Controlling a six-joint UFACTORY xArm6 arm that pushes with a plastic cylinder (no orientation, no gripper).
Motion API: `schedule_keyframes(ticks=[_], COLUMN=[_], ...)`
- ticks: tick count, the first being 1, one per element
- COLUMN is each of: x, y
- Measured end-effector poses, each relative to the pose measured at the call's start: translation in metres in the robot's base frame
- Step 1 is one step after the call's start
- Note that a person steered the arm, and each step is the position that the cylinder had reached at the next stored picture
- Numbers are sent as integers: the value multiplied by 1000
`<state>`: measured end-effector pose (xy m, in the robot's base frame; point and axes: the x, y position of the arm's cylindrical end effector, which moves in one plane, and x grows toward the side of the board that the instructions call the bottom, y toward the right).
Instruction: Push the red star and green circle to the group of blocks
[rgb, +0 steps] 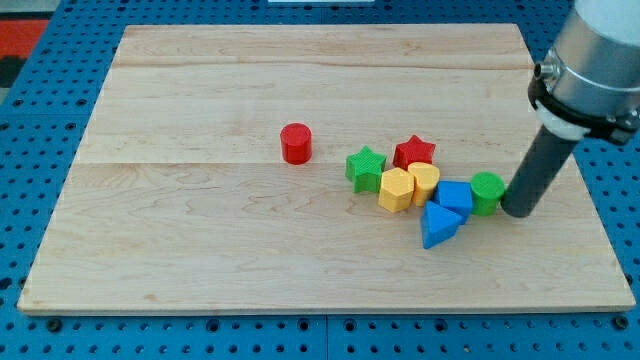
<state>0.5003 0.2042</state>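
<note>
The red star (414, 152) lies at the top of a cluster right of the board's middle, touching the yellow blocks below it. The green circle (487, 192) sits at the cluster's right edge, against the blue cube (455, 196). My tip (519, 210) rests on the board just right of the green circle, touching or nearly touching it. The cluster also holds a green star (366, 167), a yellow hexagon (396, 189), a yellow heart (424, 182) and a blue triangle (439, 227).
A red cylinder (296, 143) stands alone to the left of the cluster. The wooden board (200, 240) lies on a blue pegboard table. The arm's grey body fills the view's top right corner.
</note>
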Motion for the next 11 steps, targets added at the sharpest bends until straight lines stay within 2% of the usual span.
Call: schedule_keyframes(ticks=[3,4,5,7,8,11], x=[-20,-5,5,-25,-43,-44], y=[7,21,-1,-25,3,-12])
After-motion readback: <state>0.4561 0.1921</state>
